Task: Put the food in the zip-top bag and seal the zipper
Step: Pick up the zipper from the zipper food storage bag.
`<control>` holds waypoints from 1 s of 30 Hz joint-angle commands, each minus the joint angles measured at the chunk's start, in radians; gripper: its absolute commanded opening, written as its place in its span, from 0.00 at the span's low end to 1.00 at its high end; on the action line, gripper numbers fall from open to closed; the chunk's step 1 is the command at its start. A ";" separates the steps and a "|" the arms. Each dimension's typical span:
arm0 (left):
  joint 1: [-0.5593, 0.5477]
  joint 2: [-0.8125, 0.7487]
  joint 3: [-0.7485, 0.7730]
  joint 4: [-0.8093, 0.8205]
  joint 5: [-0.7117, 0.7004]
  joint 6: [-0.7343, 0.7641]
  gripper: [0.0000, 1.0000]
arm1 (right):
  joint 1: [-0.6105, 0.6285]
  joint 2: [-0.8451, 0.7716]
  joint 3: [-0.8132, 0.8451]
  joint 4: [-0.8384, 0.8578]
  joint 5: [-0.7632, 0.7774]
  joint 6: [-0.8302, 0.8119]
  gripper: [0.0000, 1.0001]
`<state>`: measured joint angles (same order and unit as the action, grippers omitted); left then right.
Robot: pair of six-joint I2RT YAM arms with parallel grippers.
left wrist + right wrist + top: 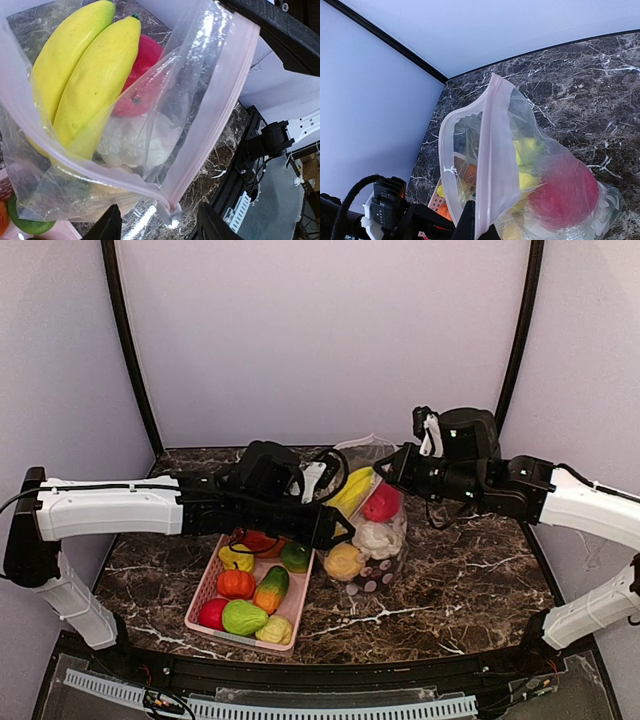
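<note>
- Right pincer [477, 227] is clenched on the zipper [490, 150], holding the zip-top bag's [378, 545] mouth up so it gapes.
- Left pincer [160, 225] is released, jaws astride the mouth's corner; probably the sealing start.
- Bag rests on worktop [460, 570] beside pink basket [205, 598], holding banana [95, 75], red fruit [145, 62], cauliflower [135, 142]; open room to its right.

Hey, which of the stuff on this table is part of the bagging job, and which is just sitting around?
Job: bag, zipper, bagged banana, red fruit, cauliflower.
Lying about: the basket and its food, table.
</note>
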<state>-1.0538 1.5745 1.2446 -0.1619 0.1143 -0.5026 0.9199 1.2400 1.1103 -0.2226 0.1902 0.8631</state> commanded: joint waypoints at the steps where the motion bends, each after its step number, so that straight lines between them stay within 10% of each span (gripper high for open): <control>1: -0.005 -0.006 0.028 -0.014 -0.038 0.022 0.49 | -0.004 0.015 0.024 0.040 0.020 0.030 0.00; 12: -0.003 0.063 0.125 -0.052 -0.040 0.031 0.05 | 0.005 -0.019 0.010 0.058 0.019 0.034 0.00; 18: -0.003 0.016 0.144 -0.083 -0.025 0.063 0.01 | 0.004 -0.067 -0.009 0.032 0.041 0.007 0.02; 30: 0.042 0.009 0.355 -0.263 0.210 0.153 0.01 | -0.006 -0.078 0.098 -0.063 -0.006 -0.082 0.71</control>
<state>-1.0370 1.6215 1.5196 -0.3622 0.1986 -0.3916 0.9199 1.1717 1.1545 -0.2611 0.2062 0.8215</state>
